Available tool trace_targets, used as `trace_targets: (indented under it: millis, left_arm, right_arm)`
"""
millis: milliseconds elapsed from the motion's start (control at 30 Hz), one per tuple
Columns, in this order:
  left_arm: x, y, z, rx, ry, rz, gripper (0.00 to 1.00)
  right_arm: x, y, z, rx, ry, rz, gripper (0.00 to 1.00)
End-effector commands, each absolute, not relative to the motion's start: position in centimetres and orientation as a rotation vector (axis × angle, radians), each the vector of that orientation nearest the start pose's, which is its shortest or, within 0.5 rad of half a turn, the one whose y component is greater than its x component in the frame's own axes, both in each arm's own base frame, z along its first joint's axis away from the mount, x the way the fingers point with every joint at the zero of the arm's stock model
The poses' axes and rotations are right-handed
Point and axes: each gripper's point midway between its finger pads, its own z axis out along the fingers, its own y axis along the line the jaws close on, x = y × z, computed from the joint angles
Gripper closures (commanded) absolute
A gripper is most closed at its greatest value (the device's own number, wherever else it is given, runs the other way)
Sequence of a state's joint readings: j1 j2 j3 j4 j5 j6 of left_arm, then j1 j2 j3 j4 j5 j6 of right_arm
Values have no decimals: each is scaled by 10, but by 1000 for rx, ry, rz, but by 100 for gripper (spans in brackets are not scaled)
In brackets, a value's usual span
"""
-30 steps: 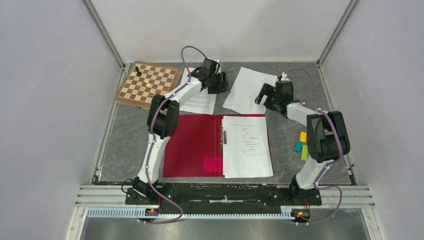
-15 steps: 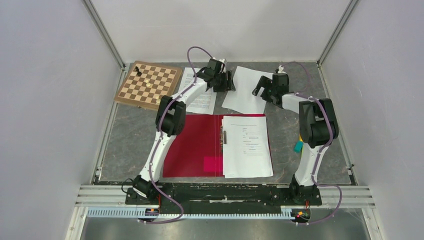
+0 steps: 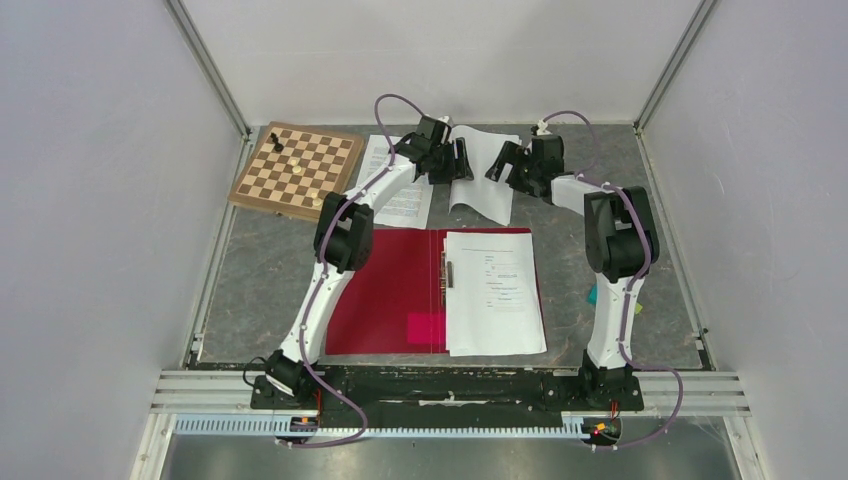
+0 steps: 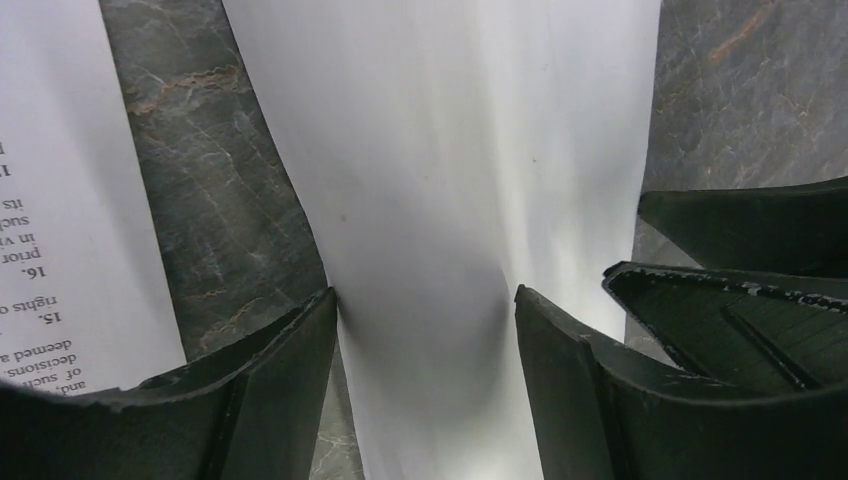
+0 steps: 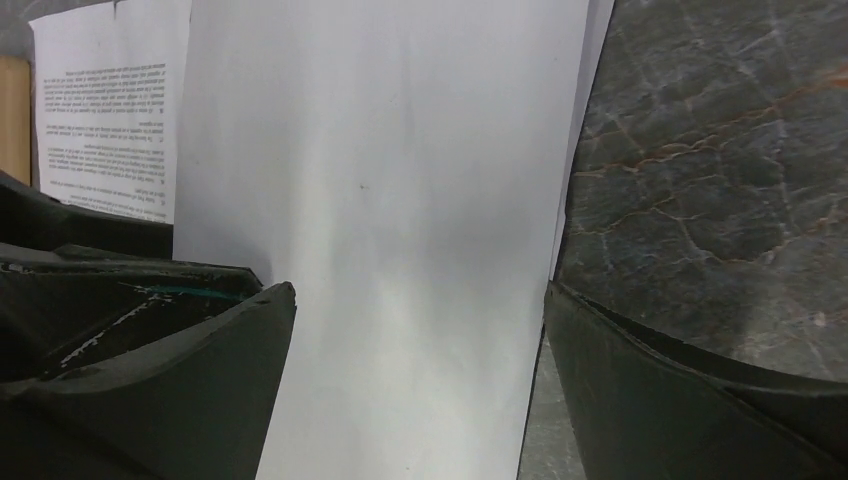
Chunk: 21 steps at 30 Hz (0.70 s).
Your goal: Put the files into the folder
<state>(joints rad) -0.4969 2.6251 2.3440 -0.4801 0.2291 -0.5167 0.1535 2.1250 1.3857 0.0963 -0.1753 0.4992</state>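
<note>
In wrist views, left gripper [image 4: 425, 295] and right gripper [image 5: 420, 285], jaws apart, astride one blank sheet [image 3: 483, 190]; its buckle in the left one and overhead.

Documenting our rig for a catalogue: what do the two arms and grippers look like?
The left arm and right arm have white tubular links joined by bulky black joint housings, with a purple cable looped along each. The left gripper and right gripper are matte black, their jaws broad tapered wedges with scuffed edges.

Left gripper [image 3: 461, 161] and right gripper [image 3: 497, 166] both sit top-middle of frame, nearly nose to nose, jaws spread apart.
</note>
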Motion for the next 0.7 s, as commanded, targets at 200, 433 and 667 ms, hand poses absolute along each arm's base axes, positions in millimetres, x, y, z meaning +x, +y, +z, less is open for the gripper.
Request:
trace_targets:
  millis: [200, 433, 667]
  left_arm:
    - [528, -379, 67, 33, 2468, -987, 30]
    - [525, -381, 120, 2, 2369, -1177, 44]
    - [521, -376, 166, -9, 2289, -1299, 71]
  right_arm:
    - [525, 163, 39, 212, 2318, 697, 2]
    - [521, 163, 72, 180, 2265, 739, 2]
    - [517, 157, 126, 168, 2167, 808, 2]
